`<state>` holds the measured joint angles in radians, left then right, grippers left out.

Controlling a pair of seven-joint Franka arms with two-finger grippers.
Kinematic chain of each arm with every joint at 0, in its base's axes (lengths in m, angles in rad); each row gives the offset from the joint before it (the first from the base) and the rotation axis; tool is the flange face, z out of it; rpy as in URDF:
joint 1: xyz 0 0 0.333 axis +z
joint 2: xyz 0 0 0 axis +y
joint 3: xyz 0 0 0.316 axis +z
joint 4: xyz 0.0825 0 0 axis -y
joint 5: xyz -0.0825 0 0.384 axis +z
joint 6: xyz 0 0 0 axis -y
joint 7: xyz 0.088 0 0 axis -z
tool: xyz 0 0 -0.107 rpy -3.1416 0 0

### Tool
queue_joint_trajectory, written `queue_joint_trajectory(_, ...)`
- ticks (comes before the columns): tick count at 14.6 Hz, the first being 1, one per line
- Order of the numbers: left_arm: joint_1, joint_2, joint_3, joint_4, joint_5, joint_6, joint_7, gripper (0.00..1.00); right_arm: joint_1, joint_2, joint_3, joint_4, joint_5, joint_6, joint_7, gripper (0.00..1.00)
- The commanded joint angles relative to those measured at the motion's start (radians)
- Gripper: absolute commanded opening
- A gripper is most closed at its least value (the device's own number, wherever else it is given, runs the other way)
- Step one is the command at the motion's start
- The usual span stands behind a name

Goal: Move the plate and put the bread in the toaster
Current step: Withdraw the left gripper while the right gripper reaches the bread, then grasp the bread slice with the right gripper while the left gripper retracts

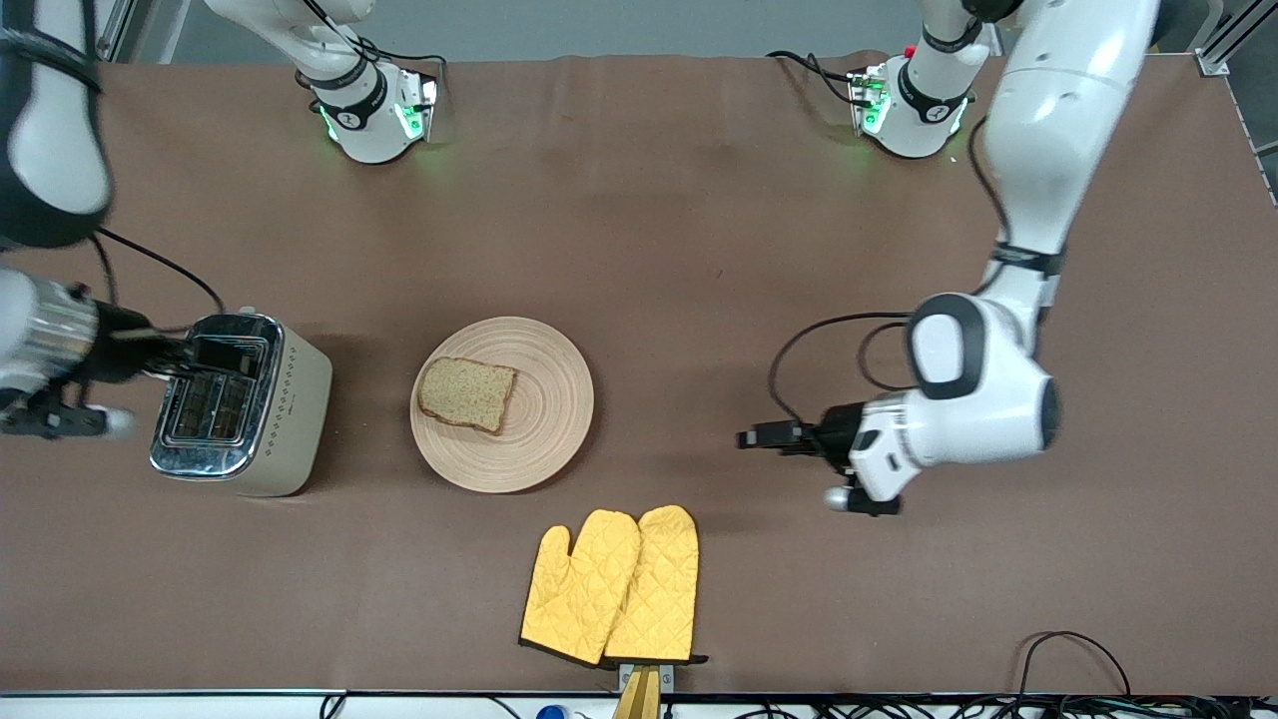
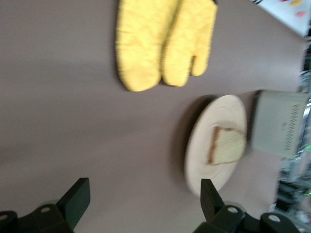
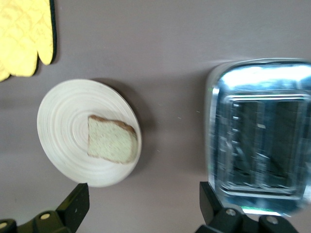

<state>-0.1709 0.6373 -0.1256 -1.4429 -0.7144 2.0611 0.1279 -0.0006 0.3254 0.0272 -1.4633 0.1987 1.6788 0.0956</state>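
Observation:
The light beige wooden plate [image 1: 539, 419] lies mid-table with the brown bread slice [image 1: 466, 393] on it. The toaster [image 1: 285, 409], with a chrome top and cream sides, stands beside the plate toward the right arm's end. My right gripper [image 1: 235, 358] is open and empty over the toaster's top. Its wrist view shows the toaster [image 3: 260, 131], the plate [image 3: 63, 131], the bread [image 3: 112, 141] and the gripper itself [image 3: 143, 196]. My left gripper [image 1: 751, 437] is open and empty over bare table beside the plate toward the left arm's end. Its wrist view [image 2: 144, 194] shows the plate [image 2: 204, 160], the bread [image 2: 227, 145] and the toaster [image 2: 277, 124].
A pair of yellow oven mitts [image 1: 614, 587] lies nearer to the front camera than the plate, close to the table edge. They also show in the left wrist view [image 2: 165, 43] and the right wrist view [image 3: 22, 34]. Brown cloth covers the table [image 1: 699, 220].

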Motion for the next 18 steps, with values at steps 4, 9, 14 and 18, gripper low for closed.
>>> queue_joint_trajectory(4,0.103,-0.177,-0.005,-0.039,0.343,-0.163,-0.019,1.00,0.155,0.014,-0.007,-0.167,-0.085,0.252,0.226,1.00)
queue_joint_trajectory(9,0.134,-0.310,-0.005,-0.002,0.571,-0.332,-0.016,1.00,0.257,0.011,-0.007,-0.426,-0.197,0.530,0.309,1.00)
queue_joint_trajectory(14,0.145,-0.337,0.001,0.114,0.665,-0.524,-0.008,1.00,0.257,0.001,-0.009,-0.539,-0.197,0.595,0.355,1.00)
queue_joint_trajectory(18,0.151,-0.377,0.017,0.131,0.708,-0.555,-0.013,1.00,0.261,0.010,-0.007,-0.552,-0.197,0.595,0.397,0.95)
